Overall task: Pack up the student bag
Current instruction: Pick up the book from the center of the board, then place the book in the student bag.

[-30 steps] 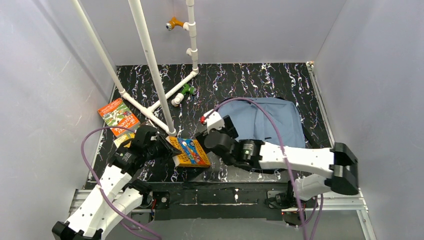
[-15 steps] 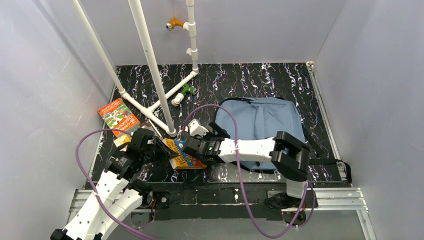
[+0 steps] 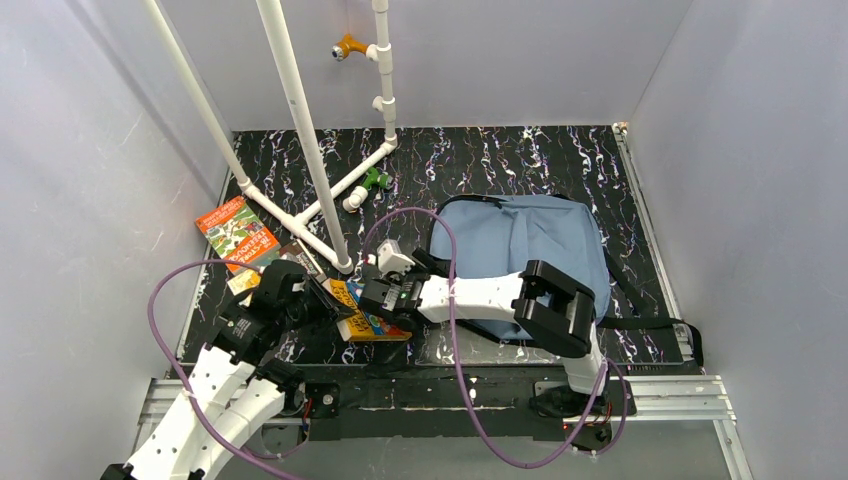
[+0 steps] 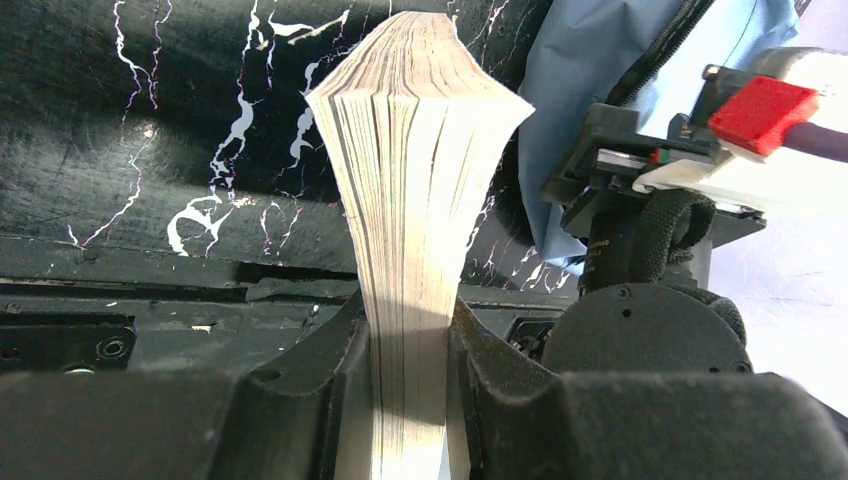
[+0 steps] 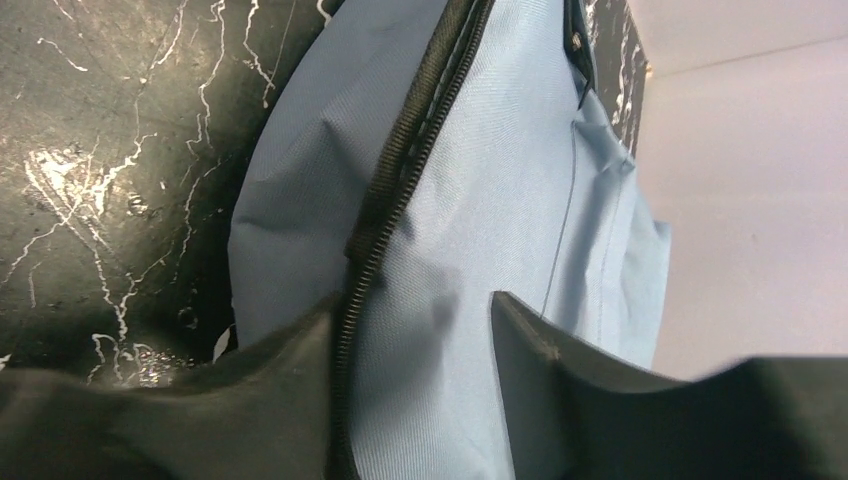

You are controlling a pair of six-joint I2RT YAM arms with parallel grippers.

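nearest to me, my left gripper is clenched on a thick book, the pads squeezing the block of pages low down so that the free pages fan out wider beyond them. from above, that book shows a yellow and blue cover and is held tilted over the black marbled table, just left of the middle, with my left gripper on its left side. my right arm reaches across from the right, and my right gripper sits just beside the book's right side, at the near left corner of the student bag. in my right wrist view the right gripper has its jaws apart, unclamped, with the bag's blue cloth showing in the gap and the black zipper running up past the left finger; whether a finger touches the cloth i cannot tell. the bag lies flat on the table, right of centre, black straps trailing off toward the right edge. a purple cable loops over its left part. farther left, an orange book lies by the wall, well apart from the bag. beyond it, white pipes slant up from the table, with a small green piece near their foot.
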